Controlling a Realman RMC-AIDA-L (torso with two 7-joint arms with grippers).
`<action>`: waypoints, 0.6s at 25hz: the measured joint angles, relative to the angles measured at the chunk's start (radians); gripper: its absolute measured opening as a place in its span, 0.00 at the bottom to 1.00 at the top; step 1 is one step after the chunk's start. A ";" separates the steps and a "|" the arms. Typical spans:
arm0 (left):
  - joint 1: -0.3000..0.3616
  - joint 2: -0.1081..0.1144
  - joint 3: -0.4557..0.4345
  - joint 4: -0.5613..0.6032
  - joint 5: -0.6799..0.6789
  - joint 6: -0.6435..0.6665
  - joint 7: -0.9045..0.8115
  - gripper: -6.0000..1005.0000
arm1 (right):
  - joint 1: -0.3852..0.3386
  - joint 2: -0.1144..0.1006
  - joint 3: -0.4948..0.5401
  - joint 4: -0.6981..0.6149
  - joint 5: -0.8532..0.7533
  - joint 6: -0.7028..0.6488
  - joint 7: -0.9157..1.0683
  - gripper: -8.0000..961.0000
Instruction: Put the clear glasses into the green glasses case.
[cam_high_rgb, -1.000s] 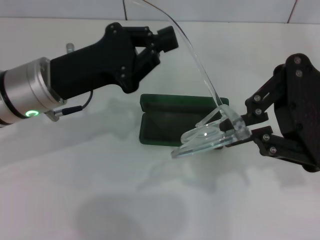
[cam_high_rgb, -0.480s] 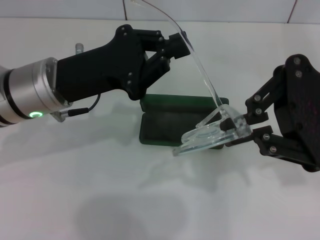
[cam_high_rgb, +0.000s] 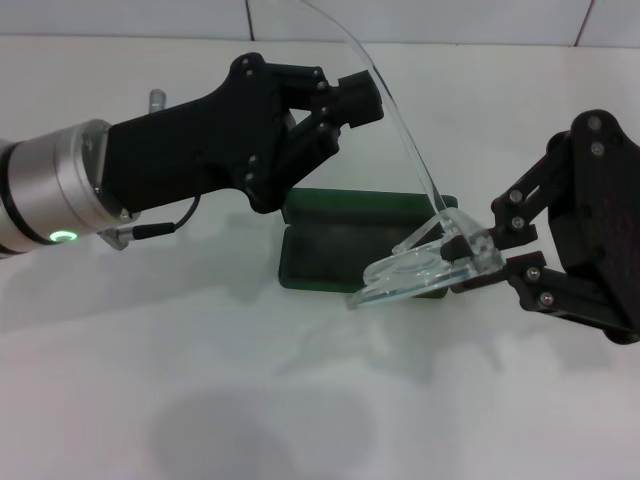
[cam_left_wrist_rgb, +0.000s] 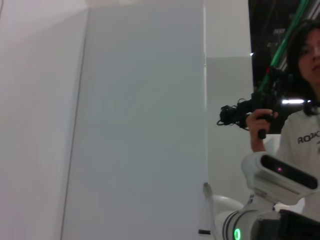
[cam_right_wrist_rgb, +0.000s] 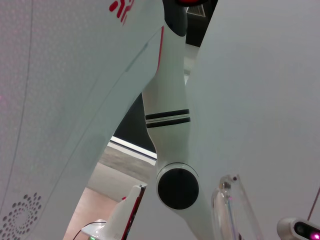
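Note:
The green glasses case (cam_high_rgb: 330, 243) lies open on the white table (cam_high_rgb: 200, 350), its lid toward the far side. My right gripper (cam_high_rgb: 470, 258) is shut on the clear glasses (cam_high_rgb: 410, 272) at their hinge end. It holds them high above the table, in front of the case's near right corner in the head view. One long clear arm (cam_high_rgb: 400, 130) of the glasses rises up and to the left. My left gripper (cam_high_rgb: 362, 98) hangs above the case's far edge, shut, with its tips against that raised arm. A clear edge of the glasses (cam_right_wrist_rgb: 234, 210) also shows in the right wrist view.
White tiled wall (cam_high_rgb: 450, 20) runs behind the table. Bare table surface lies in front of and to the left of the case. A person (cam_left_wrist_rgb: 300, 125) holding a camera rig stands off in the room in the left wrist view.
My left gripper has moved right, up to the raised arm of the glasses. That arm's top has shifted slightly right. The right gripper holds the glasses in nearly the same place.

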 joint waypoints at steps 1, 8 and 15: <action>0.000 0.000 0.000 0.000 0.000 0.005 0.000 0.06 | 0.000 0.000 0.000 0.001 0.000 0.000 0.000 0.06; 0.009 -0.001 -0.006 -0.001 -0.013 0.013 0.003 0.06 | -0.001 0.001 -0.001 0.002 0.005 -0.012 0.000 0.06; 0.015 -0.002 -0.008 -0.004 -0.026 -0.042 0.003 0.06 | -0.001 0.000 -0.007 0.001 0.012 -0.025 -0.001 0.06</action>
